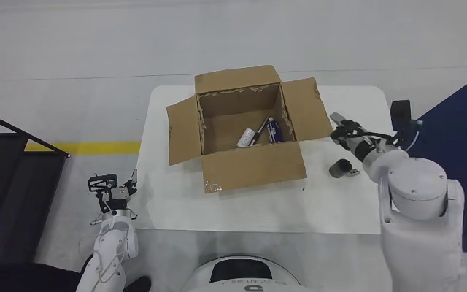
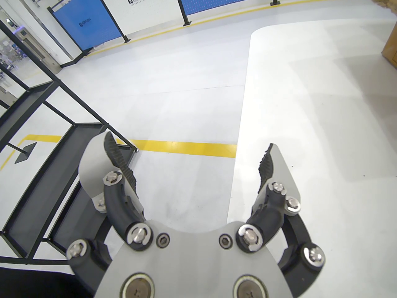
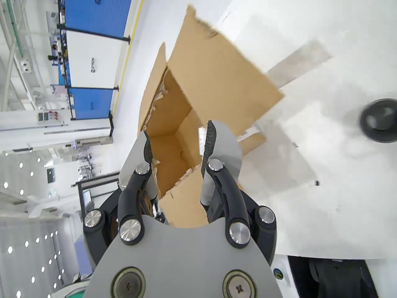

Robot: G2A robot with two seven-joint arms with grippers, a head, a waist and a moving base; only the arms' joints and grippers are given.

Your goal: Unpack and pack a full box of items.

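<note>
Packing seems in hand: the open brown cardboard box [image 1: 252, 166] holds a white tube [image 1: 246, 137] and a dark bottle [image 1: 273, 131], and a squat dark cylinder [image 1: 340, 168] lies beside it. The right gripper [image 3: 178, 137], part-open and empty beside the box, now draws back to the right. The left gripper [image 2: 189, 150] hangs wide and empty, well apart from the box.

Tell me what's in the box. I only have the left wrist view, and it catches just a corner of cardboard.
Observer: In the top view the box is open with all four flaps out. At least a white tube and a dark blue bottle lie at the bottom.
Operator: Anything out on the table?
Observer: One dark cylinder sits on the table on the robot's right of the box, apart from it.
Operator: And the other arm?
Observer: The right gripper is open and empty, beside the box's right flap and near that cylinder.
</note>
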